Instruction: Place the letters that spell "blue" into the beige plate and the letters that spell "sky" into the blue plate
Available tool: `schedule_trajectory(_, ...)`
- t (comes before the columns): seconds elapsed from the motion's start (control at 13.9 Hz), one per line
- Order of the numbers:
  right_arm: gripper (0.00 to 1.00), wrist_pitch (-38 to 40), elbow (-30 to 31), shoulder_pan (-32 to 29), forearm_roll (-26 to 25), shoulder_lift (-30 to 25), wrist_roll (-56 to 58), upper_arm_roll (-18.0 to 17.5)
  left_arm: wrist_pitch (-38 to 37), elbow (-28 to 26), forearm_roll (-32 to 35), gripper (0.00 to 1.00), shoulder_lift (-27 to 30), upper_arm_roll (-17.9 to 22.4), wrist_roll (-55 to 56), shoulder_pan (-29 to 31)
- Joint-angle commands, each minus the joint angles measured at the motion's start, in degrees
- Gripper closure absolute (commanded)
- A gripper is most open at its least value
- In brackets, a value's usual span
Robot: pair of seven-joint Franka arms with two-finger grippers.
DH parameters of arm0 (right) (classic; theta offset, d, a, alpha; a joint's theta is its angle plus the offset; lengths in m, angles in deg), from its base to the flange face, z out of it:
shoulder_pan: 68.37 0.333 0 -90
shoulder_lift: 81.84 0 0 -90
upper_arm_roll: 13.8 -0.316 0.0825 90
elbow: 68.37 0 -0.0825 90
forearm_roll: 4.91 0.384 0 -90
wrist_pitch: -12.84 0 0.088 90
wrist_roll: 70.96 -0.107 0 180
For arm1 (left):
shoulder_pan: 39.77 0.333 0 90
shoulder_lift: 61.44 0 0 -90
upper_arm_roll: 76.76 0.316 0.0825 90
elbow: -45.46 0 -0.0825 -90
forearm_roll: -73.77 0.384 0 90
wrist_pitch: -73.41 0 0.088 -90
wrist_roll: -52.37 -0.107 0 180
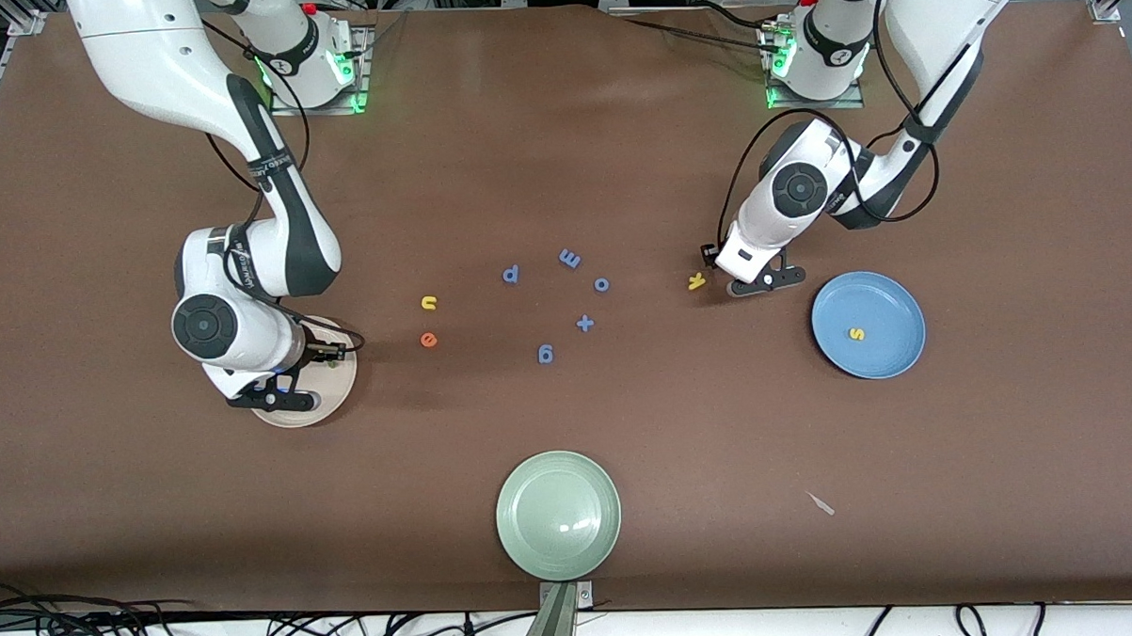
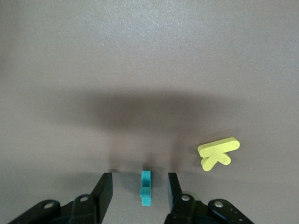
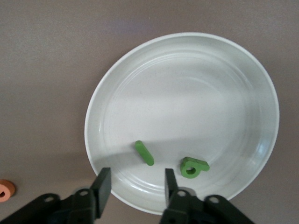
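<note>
Your left arm comes from its base and bends down low to the table. Its wrist points down. Your left gripper (image 2: pixel 139 189) is right down at the table top. Its two black fingers (image 2: pixel 103 191) stand apart, with a gap between them, and a small teal "y" (image 2: pixel 146 188) sits in that gap. The fingers are not touching it.

Your right arm reaches from its base and folds at the elbow. Its wrist points down too. Your right gripper (image 3: pixel 137 186) hangs over the beige plate (image 3: pixel 112 88). Its fingers (image 3: pixel 171 184) stand apart and hold nothing.
</note>
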Motion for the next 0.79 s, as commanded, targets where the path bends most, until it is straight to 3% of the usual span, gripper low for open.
schedule_trajectory(0.0, 0.28, 0.27, 0.52, 0.2, 0.97, -1.17, -2.05, -0.87, 0.6, -0.17, 1.83, 0.56, 0.0, -0.24, 1.1, -0.63)
schedule_trajectory(0.14, 0.28, 0.18, -0.18, 0.29, 1.49, -1.09, -7.56, -3.49, 0.6, -0.17, 1.83, 0.64, -0.27, -0.24, 1.55, -1.6)
schedule_trajectory(0.43, 0.28, -1.57, -0.1, 0.55, 1.58, -0.56, -17.94, -8.94, 0.25, -0.08, 1.83, 1.0, -0.27, -0.15, 1.55, -1.43)
schedule_trajectory(0.72, 0.28, -6.49, 0.34, 4.15, 1.41, 1.54, -26.04, -10.72, -4.05, 1.23, 1.22, 1.0, 4.55, -0.32, 0.59, 1.63)
